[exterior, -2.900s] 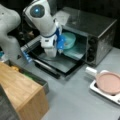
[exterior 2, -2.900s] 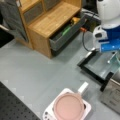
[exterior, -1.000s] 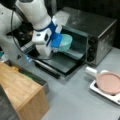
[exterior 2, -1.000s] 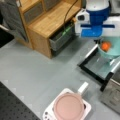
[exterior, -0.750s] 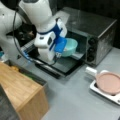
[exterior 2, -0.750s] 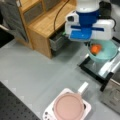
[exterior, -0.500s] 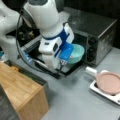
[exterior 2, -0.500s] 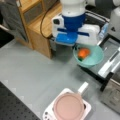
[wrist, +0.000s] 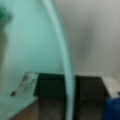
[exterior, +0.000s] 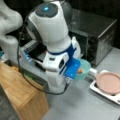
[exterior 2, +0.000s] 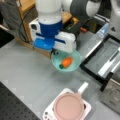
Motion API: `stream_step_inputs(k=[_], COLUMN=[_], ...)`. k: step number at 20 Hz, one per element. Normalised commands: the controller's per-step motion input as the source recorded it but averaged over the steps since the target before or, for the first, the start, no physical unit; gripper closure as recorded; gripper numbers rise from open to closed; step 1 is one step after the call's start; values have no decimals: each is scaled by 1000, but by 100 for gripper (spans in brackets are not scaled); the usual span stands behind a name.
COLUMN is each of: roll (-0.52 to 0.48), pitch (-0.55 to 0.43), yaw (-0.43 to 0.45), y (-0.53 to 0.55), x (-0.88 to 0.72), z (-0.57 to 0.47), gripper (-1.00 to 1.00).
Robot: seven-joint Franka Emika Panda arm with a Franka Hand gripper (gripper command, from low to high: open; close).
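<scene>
One white-and-blue gripper (exterior 2: 55, 51) is clamped on the rim of a shallow teal plastic bowl (exterior 2: 75, 58), its fingers pinching the edge, as the wrist view shows close up (wrist: 67, 82). Inside the bowl lies a small orange toy carrot with a green top (exterior 2: 66, 62). Both front views show the bowl held above the grey table (exterior 2: 25, 67), between the black toaster oven (exterior: 100, 37) and the wooden box (exterior: 22, 97), near a round pink plate (exterior 2: 68, 107) on a white tray (exterior 2: 48, 113).

pink plate (exterior 2: 68, 107) near; bare table (exterior 2: 25, 65) leftward
</scene>
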Motion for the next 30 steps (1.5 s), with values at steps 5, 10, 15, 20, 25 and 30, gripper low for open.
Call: stream_step_inputs(k=[5,10,15,20,25,30], roll=[-128,-140,-227,-153,-85,-85], pitch=[262,248,241,244,148,73], yaw=[97,170,198,125,76,87], y=[-489,-253,-216,-169,-121,-101], x=[879,548,416,382,300,238], z=[136,160,-41,-267,-300,-152], gripper=[100,100,100,100,100,100])
